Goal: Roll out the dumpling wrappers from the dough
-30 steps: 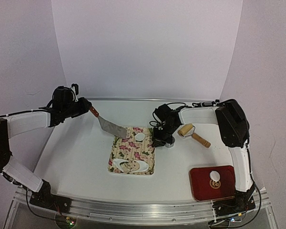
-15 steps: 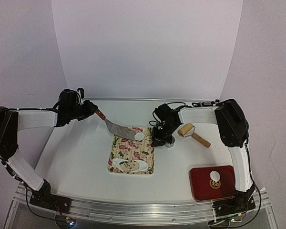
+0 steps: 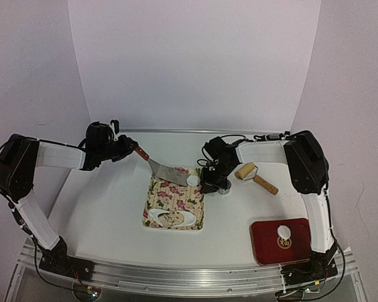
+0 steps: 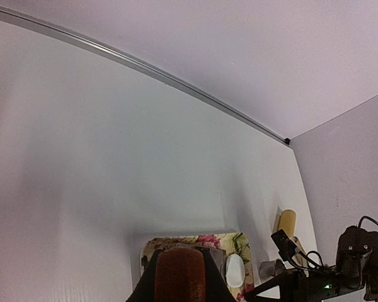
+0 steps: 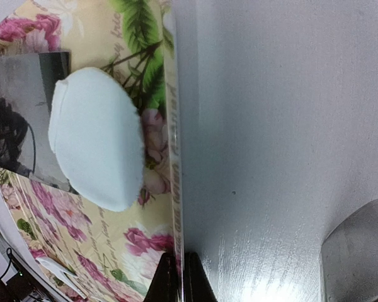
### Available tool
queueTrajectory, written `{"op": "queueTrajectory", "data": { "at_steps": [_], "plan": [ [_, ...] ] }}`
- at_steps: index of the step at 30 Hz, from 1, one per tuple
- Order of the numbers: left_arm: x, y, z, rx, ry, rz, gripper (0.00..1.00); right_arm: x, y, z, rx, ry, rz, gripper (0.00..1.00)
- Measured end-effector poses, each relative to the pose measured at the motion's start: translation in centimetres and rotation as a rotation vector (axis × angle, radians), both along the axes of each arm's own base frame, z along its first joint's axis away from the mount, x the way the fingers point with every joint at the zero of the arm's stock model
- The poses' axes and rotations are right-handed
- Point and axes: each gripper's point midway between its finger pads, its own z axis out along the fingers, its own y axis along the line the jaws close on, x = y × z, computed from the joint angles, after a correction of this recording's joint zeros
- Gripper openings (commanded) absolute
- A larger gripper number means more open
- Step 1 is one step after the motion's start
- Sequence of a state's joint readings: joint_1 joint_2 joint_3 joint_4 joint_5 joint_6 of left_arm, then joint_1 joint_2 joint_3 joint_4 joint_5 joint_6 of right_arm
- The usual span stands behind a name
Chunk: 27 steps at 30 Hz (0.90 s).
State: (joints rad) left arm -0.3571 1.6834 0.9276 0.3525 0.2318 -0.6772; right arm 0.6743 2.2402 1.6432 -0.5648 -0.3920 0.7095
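One small round white dumpling wrapper (image 3: 193, 180) (image 4: 235, 270) (image 5: 97, 138) lies at the far right corner of the floral board (image 3: 176, 196) (image 5: 82, 220). My left gripper (image 3: 127, 151) (image 4: 179, 286) is shut on the red-brown handle of a metal spatula (image 3: 166, 170). The spatula's blade (image 5: 25, 113) rests on the board with its edge against the wrapper. My right gripper (image 3: 208, 186) (image 5: 179, 280) is shut on the board's right edge. The larger dough sheet (image 3: 170, 218), with holes cut out of it, lies at the board's near end. A second wrapper (image 3: 284, 231) sits on the red tray (image 3: 264, 245).
A metal ring cutter (image 3: 224, 189) (image 5: 359, 251) stands just right of my right gripper. A wooden rolling pin (image 3: 255, 177) (image 4: 287, 223) lies further right. The red tray is at the near right, by the right arm's base.
My left arm has swung right, sliding the spatula blade across the board up to the wrapper, which has shifted slightly right. The right gripper has held still on the board's edge.
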Motion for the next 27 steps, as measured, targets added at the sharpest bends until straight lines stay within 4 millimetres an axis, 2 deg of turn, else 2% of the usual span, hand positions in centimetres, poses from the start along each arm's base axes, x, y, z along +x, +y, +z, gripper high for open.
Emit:
{"op": "queueTrajectory", "data": {
  "at_steps": [18, 23, 27],
  "plan": [
    [0.4, -2.4, -2.6, -0.125, 0.045, -0.047, 0.0, 0.0, 0.1, 0.1, 0.007, 0.001, 0.01, 0.0],
    [-0.1, -2.5, -3.6, -0.169, 0.076, -0.039, 0.0, 0.0, 0.0, 0.1, 0.007, 0.002, 0.011, 0.07],
    [-0.3, -2.5, -3.7, -0.195, 0.094, -0.034, 0.0, 0.0, 0.0, 0.2, 0.005, 0.0, 0.016, 0.19]
  ]
}}
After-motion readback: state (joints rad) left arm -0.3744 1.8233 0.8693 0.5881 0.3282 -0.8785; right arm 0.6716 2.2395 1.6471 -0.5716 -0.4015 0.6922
